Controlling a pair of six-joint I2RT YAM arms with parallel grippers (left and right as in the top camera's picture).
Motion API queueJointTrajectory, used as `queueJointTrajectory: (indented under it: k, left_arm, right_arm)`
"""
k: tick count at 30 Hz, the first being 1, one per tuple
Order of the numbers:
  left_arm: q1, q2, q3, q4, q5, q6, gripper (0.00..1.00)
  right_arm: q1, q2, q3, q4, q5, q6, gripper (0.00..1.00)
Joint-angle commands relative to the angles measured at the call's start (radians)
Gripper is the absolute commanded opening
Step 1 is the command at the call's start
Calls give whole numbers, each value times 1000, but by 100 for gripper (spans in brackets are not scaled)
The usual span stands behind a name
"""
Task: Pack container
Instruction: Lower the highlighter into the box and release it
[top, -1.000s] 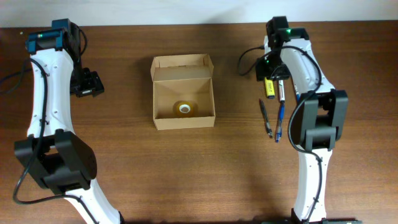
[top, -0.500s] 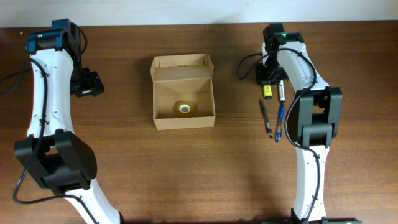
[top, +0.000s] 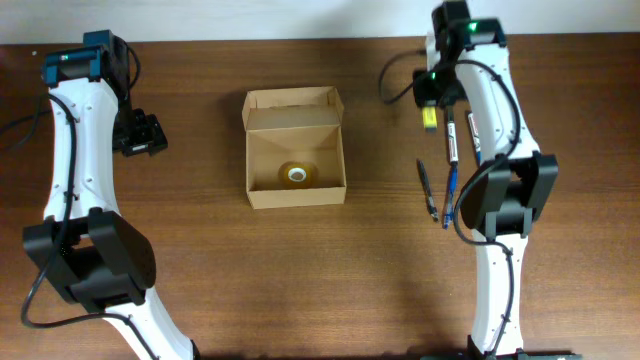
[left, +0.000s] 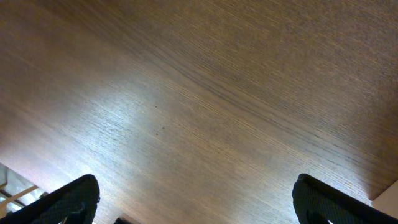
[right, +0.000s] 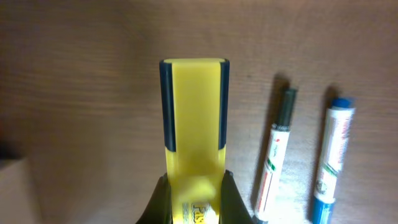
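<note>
Overhead, the left gripper (top: 140, 135) sits at the left of the frame over bare table (top: 200, 280), well apart from everything else. On the left wrist view its two fingertips (left: 74, 199) show only at the bottom corners, spread wide with nothing but wood grain between them. The container (top: 295, 148) stands at centre frame with its flap lid (top: 293, 102) folded back toward the top edge, and a small yellowish roll (top: 296, 174) (tape, by the look of it) lies flat on its floor. In the upper right the right gripper (top: 429, 108) is clamped on a yellow highlighter (top: 429, 121). The right wrist view shows that highlighter (right: 193, 124) pinched at its lower end between the fingers (right: 231, 198), with its dark-edged end pointing to the top of the frame. Lower right of the highlighter, a black pen (top: 428, 190), a white marker (top: 451, 140) and a blue marker (top: 450, 192) lie side by side on the wood, close together and well apart from the container.
</note>
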Motion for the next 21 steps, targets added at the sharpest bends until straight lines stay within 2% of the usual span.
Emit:
queueJointTrajectory:
  k: [1,5,11,16,21]
  left_arm:
    - [6,8,-3,2,0,8,100]
    - [6,8,-3,2,0,8,100]
    - [6,8,-3,2,0,8,100]
    - [6,8,-3,2,0,8,100]
    - [6,8,-3,2,0,8,100]
  right_arm:
    - [71,-119,174,-53,-24,-82,4]
    - [173,-173,293,-117,-25,-214,4]
    - [361,-205,309,-174,-29,-444,4]
    - [486,-186,240,-191,-101,-681,4]
    - [556,-162,104,-155,-104,-839,4]
